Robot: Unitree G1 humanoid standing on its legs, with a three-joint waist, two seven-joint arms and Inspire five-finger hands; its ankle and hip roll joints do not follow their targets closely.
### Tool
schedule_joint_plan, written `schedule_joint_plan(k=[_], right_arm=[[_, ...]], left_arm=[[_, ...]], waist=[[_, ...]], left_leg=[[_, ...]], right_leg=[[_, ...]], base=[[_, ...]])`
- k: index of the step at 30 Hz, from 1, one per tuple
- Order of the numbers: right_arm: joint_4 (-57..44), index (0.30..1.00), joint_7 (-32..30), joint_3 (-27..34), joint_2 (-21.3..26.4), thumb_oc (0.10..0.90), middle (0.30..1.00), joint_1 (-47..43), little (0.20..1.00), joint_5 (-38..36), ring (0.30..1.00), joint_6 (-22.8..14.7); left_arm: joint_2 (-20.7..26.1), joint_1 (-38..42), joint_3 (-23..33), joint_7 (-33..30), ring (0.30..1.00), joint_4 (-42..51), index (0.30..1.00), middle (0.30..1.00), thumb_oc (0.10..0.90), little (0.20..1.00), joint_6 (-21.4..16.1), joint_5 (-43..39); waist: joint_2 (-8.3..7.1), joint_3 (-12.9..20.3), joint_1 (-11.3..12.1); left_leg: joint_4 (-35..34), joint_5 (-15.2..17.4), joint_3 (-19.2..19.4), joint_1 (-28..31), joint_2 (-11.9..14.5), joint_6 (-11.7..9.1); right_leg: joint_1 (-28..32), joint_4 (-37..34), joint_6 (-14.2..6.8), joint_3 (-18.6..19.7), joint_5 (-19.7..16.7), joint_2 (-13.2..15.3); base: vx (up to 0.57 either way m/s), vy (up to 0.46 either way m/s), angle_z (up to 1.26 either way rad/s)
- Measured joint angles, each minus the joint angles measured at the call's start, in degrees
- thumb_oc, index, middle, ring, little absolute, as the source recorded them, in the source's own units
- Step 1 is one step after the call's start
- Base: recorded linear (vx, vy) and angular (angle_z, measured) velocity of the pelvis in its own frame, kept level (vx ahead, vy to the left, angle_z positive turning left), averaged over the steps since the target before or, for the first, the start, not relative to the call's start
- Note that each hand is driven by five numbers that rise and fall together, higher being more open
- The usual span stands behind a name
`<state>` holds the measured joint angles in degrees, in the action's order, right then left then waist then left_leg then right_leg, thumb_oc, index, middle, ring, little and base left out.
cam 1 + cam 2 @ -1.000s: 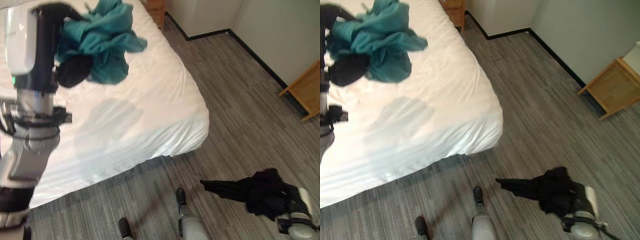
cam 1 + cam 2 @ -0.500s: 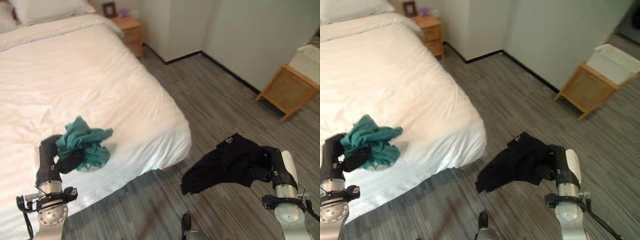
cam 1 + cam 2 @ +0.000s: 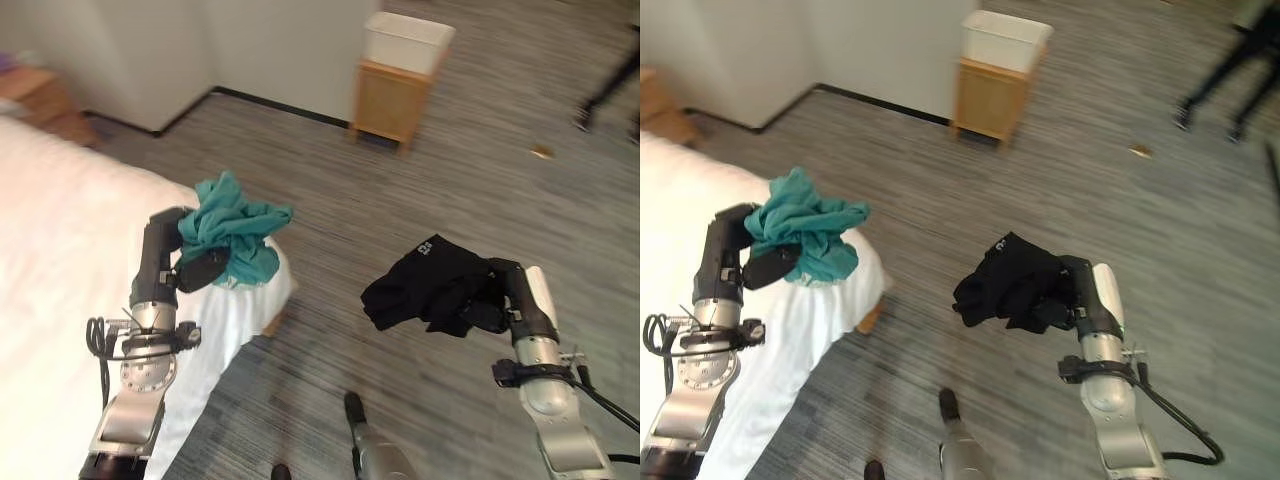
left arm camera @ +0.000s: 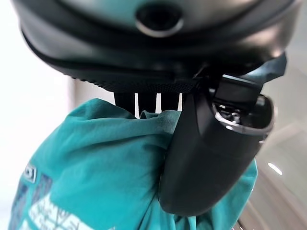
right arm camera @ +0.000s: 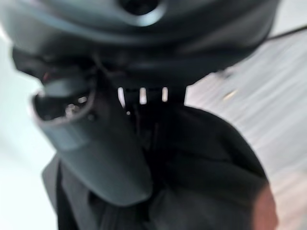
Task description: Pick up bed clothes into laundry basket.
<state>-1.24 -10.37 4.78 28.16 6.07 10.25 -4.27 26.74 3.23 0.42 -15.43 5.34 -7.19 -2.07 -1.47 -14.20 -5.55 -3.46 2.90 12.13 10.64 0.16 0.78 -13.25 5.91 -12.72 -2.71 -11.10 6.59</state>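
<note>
A bunched teal garment (image 3: 232, 236) hangs from my left hand (image 3: 198, 270), held up above the corner of the white bed (image 3: 60, 260); in the left wrist view my thumb (image 4: 211, 153) presses into the teal garment (image 4: 96, 167). My right hand (image 3: 492, 300) is shut on a black garment (image 3: 425, 292) held over the floor, and its thumb (image 5: 96, 148) lies against the black garment (image 5: 211, 163). A white laundry basket (image 3: 408, 42) sits on a low wooden stand (image 3: 392, 102) by the far wall.
A wooden nightstand (image 3: 45, 100) stands by the wall beyond the bed. A person's legs (image 3: 610, 85) show at the far right. A small scrap (image 3: 541, 152) lies on the grey plank floor (image 3: 400, 200) that stretches between me and the basket.
The camera has swung right, away from the bed, so the basket on its stand now lies ahead. Both hands still hold their garments, raised at about chest height.
</note>
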Motion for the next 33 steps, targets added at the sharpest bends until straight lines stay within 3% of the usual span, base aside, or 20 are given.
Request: schedule_joint_plan(k=[1, 2, 4, 5, 6, 8, 9, 10, 12, 13, 15, 17, 19, 20, 23, 25, 27, 28, 29, 33], right_arm=[[-0.1, 0.3, 0.0, 0.1, 0.1, 0.4, 0.3, 0.1, 0.3, 0.2, 0.3, 0.0], [-0.1, 0.3, -0.2, 0.0, -0.3, 0.4, 0.3, 0.2, 0.3, 0.8, 0.3, 0.3], [-0.5, 0.3, 0.0, -0.4, -0.5, 0.4, 0.3, 0.2, 0.3, 1.0, 0.3, 0.3], [-0.9, 0.3, 0.2, -1.3, -1.5, 0.4, 0.3, -0.4, 0.3, 1.1, 0.3, 0.7], [-1.8, 0.3, 0.5, -2.8, -4.2, 0.4, 0.3, -1.4, 0.3, 1.5, 0.3, 1.2], [-2.2, 0.3, 0.5, -1.8, -2.1, 0.4, 0.3, -3.1, 0.3, 1.7, 0.3, 0.9], [-1.3, 0.3, 1.1, -1.8, -2.5, 0.4, 0.3, -4.3, 0.3, 1.7, 0.3, 1.1], [-2.2, 0.3, 1.4, -2.1, -2.9, 0.4, 0.3, -2.5, 0.3, 1.6, 0.3, 1.2], [-2.8, 0.3, 1.3, -1.8, -2.5, 0.4, 0.3, -1.8, 0.3, 1.3, 0.3, 0.9], [-2.3, 0.3, 1.3, -1.8, -2.2, 0.4, 0.3, -2.4, 0.3, 0.7, 0.3, 1.0], [-1.9, 0.3, 1.3, -2.3, -1.4, 0.4, 0.3, -2.2, 0.3, -0.3, 0.3, 1.0], [-1.8, 0.3, 1.0, -2.8, -0.7, 0.4, 0.3, -2.6, 0.3, -1.1, 0.3, 1.1], [-1.1, 0.3, 1.0, -4.6, 0.6, 0.4, 0.3, -3.9, 0.3, -1.8, 0.3, 1.1], [-1.1, 0.3, 1.0, -5.4, 2.2, 0.4, 0.3, -4.4, 0.3, -2.1, 0.3, 1.1], [-1.4, 0.3, 0.9, -5.2, 2.3, 0.4, 0.3, -4.0, 0.3, -2.7, 0.3, 1.0], [-1.4, 0.3, 1.0, -4.1, 2.2, 0.4, 0.3, -3.6, 0.3, -2.8, 0.3, 1.0], [-1.3, 0.3, 0.5, -1.6, 2.4, 0.4, 0.3, -2.5, 0.3, -2.8, 0.3, 1.0], [-1.1, 0.3, -0.2, -0.2, 0.5, 0.4, 0.3, -1.5, 0.3, -3.0, 0.3, 1.4], [-1.1, 0.3, 0.1, -0.3, -1.4, 0.4, 0.3, -0.3, 0.3, -3.1, 0.3, 1.4], [-1.0, 0.3, 0.1, -1.6, -3.6, 0.4, 0.3, 0.0, 0.3, -2.8, 0.3, 1.4]], left_arm=[[-0.4, 0.1, -0.2, 0.1, 0.3, 0.0, 0.3, 0.3, 0.4, 0.3, 0.0, 0.0], [-0.7, 0.2, -0.5, 1.0, 0.3, -0.7, 0.3, 0.3, 0.4, 0.3, 0.0, 0.0], [-0.2, -0.3, -0.4, 1.2, 0.3, -0.8, 0.3, 0.3, 0.4, 0.3, 0.1, 0.0], [0.6, -0.5, 0.6, 1.2, 0.3, -0.7, 0.3, 0.3, 0.4, 0.3, 0.2, 0.0], [0.9, -1.3, 2.9, 1.1, 0.3, -0.4, 0.3, 0.3, 0.4, 0.3, 0.6, 0.0], [-0.1, -1.5, 3.9, 1.1, 0.3, 1.3, 0.3, 0.3, 0.4, 0.3, 0.6, 0.0], [0.7, -2.8, 5.5, 1.1, 0.3, 2.8, 0.3, 0.3, 0.4, 0.3, 0.4, 0.0], [0.5, -4.9, 6.9, 0.8, 0.3, 3.9, 0.3, 0.3, 0.4, 0.3, 0.5, -0.1], [0.7, -6.2, 8.2, 0.6, 0.3, 4.8, 0.3, 0.3, 0.4, 0.3, 0.5, -0.1], [-0.1, -6.8, 8.8, 0.6, 0.3, 4.3, 0.3, 0.3, 0.4, 0.3, 0.7, -0.1], [-1.5, -6.8, 8.7, 0.6, 0.3, 3.5, 0.3, 0.3, 0.4, 0.3, 0.3, -0.2], [-2.6, -6.2, 8.3, 0.6, 0.3, 2.4, 0.3, 0.3, 0.4, 0.3, 0.3, -0.8], [-3.4, -7.2, 8.3, 0.6, 0.3, 1.9, 0.3, 0.3, 0.4, 0.3, 0.3, -1.2], [-4.3, -7.8, 7.8, 0.6, 0.3, 1.7, 0.3, 0.3, 0.4, 0.3, 0.3, -1.2], [-4.4, -7.6, 6.5, -0.2, 0.3, 1.3, 0.3, 0.3, 0.4, 0.3, -0.1, -1.3], [-4.6, -8.0, 6.0, -0.2, 0.3, 1.1, 0.3, 0.3, 0.4, 0.3, 0.0, -1.3], [-5.9, -8.4, 4.7, -0.2, 0.3, 0.5, 0.3, 0.3, 0.4, 0.3, -0.1, -1.3], [-6.1, -7.3, 3.9, -0.2, 0.3, -0.5, 0.3, 0.3, 0.4, 0.3, 0.0, -1.4], [-5.8, -8.2, 4.2, -0.1, 0.3, -0.7, 0.3, 0.3, 0.4, 0.3, 0.0, -1.6], [-5.0, -12.8, 5.2, 0.1, 0.3, -0.7, 0.3, 0.3, 0.4, 0.3, 0.1, -2.9]], waist=[[0.26, 0.2, 0.0], [1.55, -0.7, 0.4], [2.53, -1.6, 1.5], [2.03, -2.9, 2.5], [-0.5, -4.7, 4.8], [2.4, -4.2, 5.7], [1.11, -4.0, 8.6], [-0.84, -2.3, 8.7], [-2.75, -1.1, 9.1], [-2.0, -1.0, 9.4], [-1.38, -0.6, 9.7], [-1.63, -0.9, 10.6], [-1.26, -1.1, 11.1], [-0.13, -1.3, 10.9], [-1.41, -1.9, 8.2], [-0.89, -1.6, 6.1], [2.38, -0.2, 4.1], [1.36, 0.0, 3.5], [-1.33, 1.0, 3.9], [-2.54, 3.1, 4.9]], left_leg=[[0.2, 0.1, 0.4, -0.2, 0.3, 0.0], [1.2, 0.6, 2.7, 0.1, 1.6, 0.8], [2.2, 1.0, 4.5, 0.4, 3.1, 0.4], [6.0, 1.9, 5.2, -0.4, 3.8, -0.2], [9.6, 4.2, 2.1, -5.9, 1.1, 3.2], [0.5, 0.9, -1.0, -9.8, -2.2, 7.7], [0.5, -7.7, 1.5, -9.0, -1.2, 5.6], [1.8, -7.0, 2.9, -10.6, -1.6, 4.8], [2.1, -7.6, 3.7, -10.6, -1.3, 3.9], [1.7, -8.2, 4.6, -10.2, 0.0, 3.0], [5.6, -8.3, 4.4, -12.7, 1.2, 2.5], [15.8, -7.7, 3.9, -18.7, 3.4, 1.4], [20.0, -5.7, 0.6, -22.0, 3.0, -4.9], [18.8, -8.6, -4.9, -22.0, 2.7, -8.5], [18.5, -6.7, -4.2, -20.9, 6.7, -8.7], [12.2, -5.7, -2.5, -15.4, 10.4, -10.7], [1.8, -7.2, -3.4, -8.7, 11.1, -9.1], [-1.7, -10.1, -3.7, -7.0, 8.8, -7.1], [-1.7, -10.0, -4.0, -7.1, 5.5, -5.8], [-1.7, -10.0, -4.7, -7.0, 3.1, -4.0]], right_leg=[[0.6, 1.5, 0.3, -1.7, 1.1, 0.1], [0.7, 14.3, 6.5, -12.6, 8.3, 5.3], [3.9, 22.5, 4.7, -14.4, 11.4, 8.0], [4.8, 22.1, 7.0, -14.7, 10.2, 6.7], [2.6, 22.8, 10.0, -11.7, 6.7, 6.5], [2.0, 21.4, 2.7, -9.1, 8.8, 3.0], [1.7, 29.8, 2.5, -9.5, 16.0, 2.9], [3.8, 30.0, 3.3, -9.5, 21.0, 4.3], [9.5, 18.0, 3.7, -11.3, 22.6, 3.6], [15.5, 6.2, 8.8, -12.1, 19.4, 0.3], [18.0, -1.2, 10.2, -11.3, 15.0, -2.3], [19.0, -5.7, 10.5, -10.8, 11.7, -2.3], [19.7, -6.8, 11.3, -10.4, 11.0, -2.3], [19.8, -6.3, 11.3, -10.5, 11.0, -2.3], [20.4, -7.1, 12.3, -12.7, 10.3, -0.1], [20.7, -7.4, 11.2, -12.8, 9.5, 0.3], [21.7, -8.5, 8.5, -13.3, 8.6, -0.5], [22.2, -9.2, 6.7, -14.2, 7.2, 1.0], [23.0, -11.1, 5.4, -14.3, 6.1, 4.1], [23.7, -11.1, 4.4, -14.2, 4.9, 6.5]], base=[[-0.34, 0.314, -0.95], [-0.22, 0.235, -0.91], [-0.14, 0.192, -0.93], [-0.18, 0.119, -1.33], [-0.18, 0.008, -1.43], [-0.19, -0.09, -1.44], [-0.18, -0.145, -1.51], [-0.14, -0.117, -1.19], [-0.14, -0.152, -0.47], [-0.36, -0.28, -0.46], [-0.4, -0.189, -0.14], [-0.27, 0.002, -0.07], [-0.29, 0.073, -0.2], [-0.16, 0.093, -0.05], [-0.04, 0.177, 0.21], [0.03, 0.244, 0.19], [0.03, 0.16, 0.24], [0.07, 0.176, 0.41], [0.04, 0.177, 0.39], [0.0, 0.105, 0.18]])
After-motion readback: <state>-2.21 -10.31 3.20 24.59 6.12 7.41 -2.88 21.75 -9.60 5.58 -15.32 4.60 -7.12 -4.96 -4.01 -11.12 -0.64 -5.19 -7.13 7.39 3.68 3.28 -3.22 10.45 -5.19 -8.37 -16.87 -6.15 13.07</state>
